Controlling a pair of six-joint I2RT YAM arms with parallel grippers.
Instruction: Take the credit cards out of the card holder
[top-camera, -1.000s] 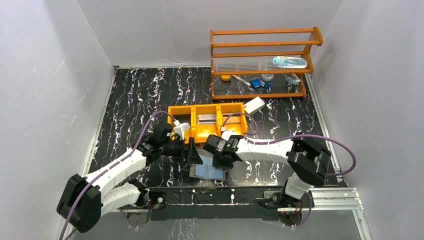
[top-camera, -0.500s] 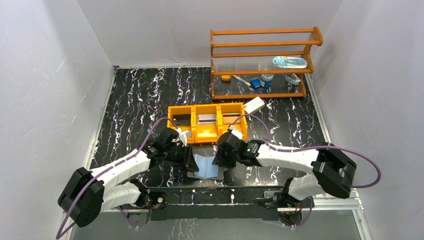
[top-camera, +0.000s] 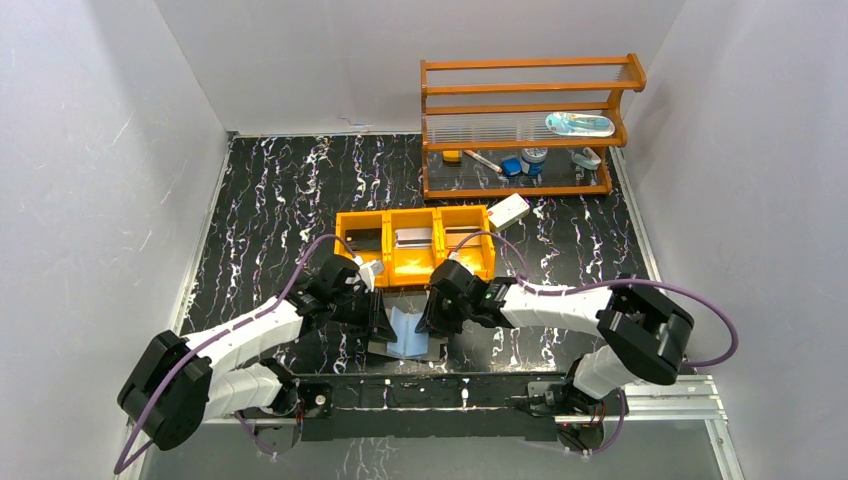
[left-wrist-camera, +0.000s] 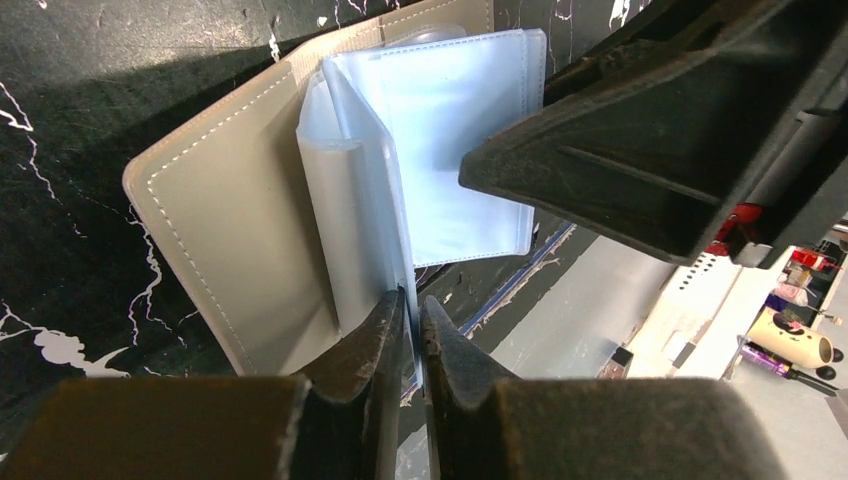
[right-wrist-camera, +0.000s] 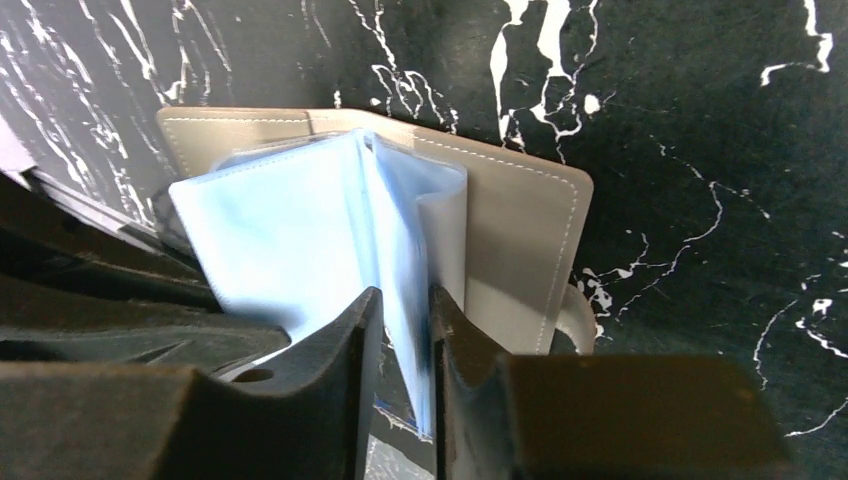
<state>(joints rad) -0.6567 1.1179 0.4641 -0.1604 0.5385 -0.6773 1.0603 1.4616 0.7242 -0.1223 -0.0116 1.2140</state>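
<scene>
One holder (top-camera: 408, 335) lies open on the counter (top-camera: 270, 190). The left gripper (left-wrist-camera: 413, 305) has its jaws clenched on one holder sleeve; the right gripper (right-wrist-camera: 405, 300) has its jaws straddling another, grip unclear.

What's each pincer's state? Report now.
Left pincer: closed on a sleeve of the card holder.
Right pincer: narrow, astride another sleeve; grip cannot be told.

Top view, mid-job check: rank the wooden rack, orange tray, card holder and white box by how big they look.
1. wooden rack
2. orange tray
3. card holder, partly covered, so only its visible part counts
4. white box
</scene>
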